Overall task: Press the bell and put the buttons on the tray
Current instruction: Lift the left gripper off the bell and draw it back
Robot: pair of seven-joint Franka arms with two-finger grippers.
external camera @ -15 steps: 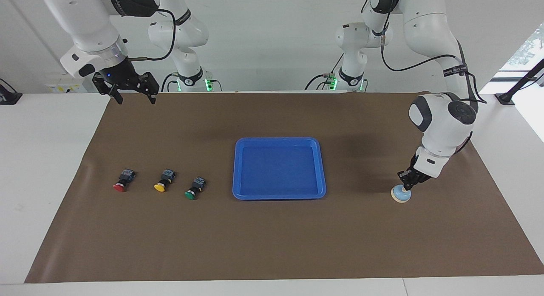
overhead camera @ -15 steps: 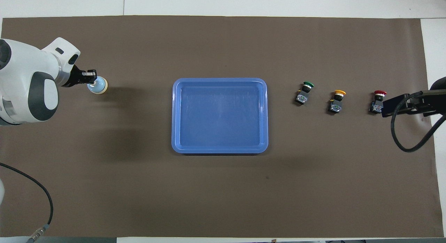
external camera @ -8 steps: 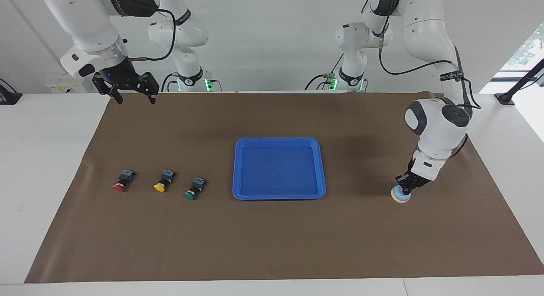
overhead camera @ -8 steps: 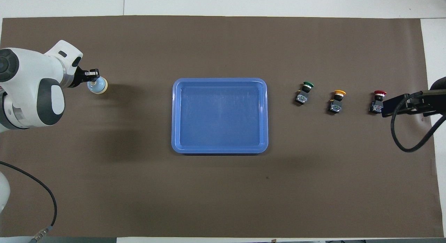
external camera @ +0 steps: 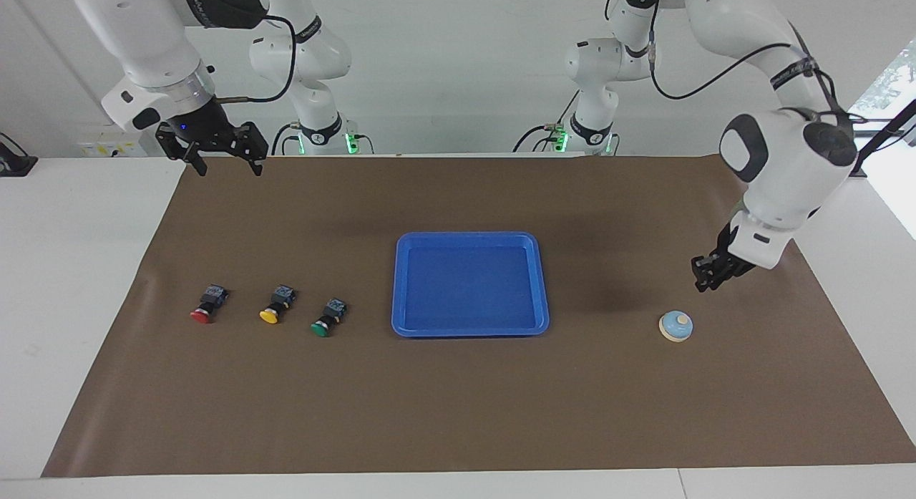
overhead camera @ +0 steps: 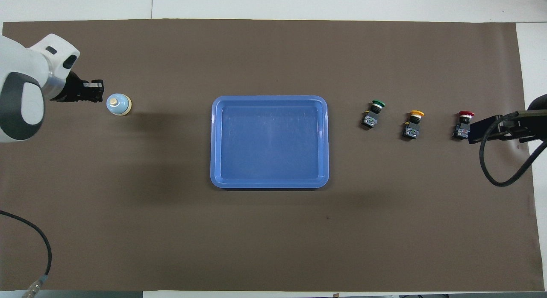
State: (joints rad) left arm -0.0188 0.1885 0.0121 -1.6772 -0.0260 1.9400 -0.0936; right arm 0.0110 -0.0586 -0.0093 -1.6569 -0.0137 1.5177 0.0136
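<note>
Bell [external camera: 675,326] at lower right of the facing view, untouched, left gripper [external camera: 709,275] raised clear above it, fingers' spread not discernible; right gripper [external camera: 218,155] spread, waiting upper left; next move: red, yellow, green buttons [external camera: 270,307] into blue tray [external camera: 470,330] at centre

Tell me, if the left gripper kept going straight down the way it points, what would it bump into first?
Probably just the brown mat. The left gripper hangs in the air and points down beside the bell, seemingly a bit off it, though depth is hard to judge.
</note>
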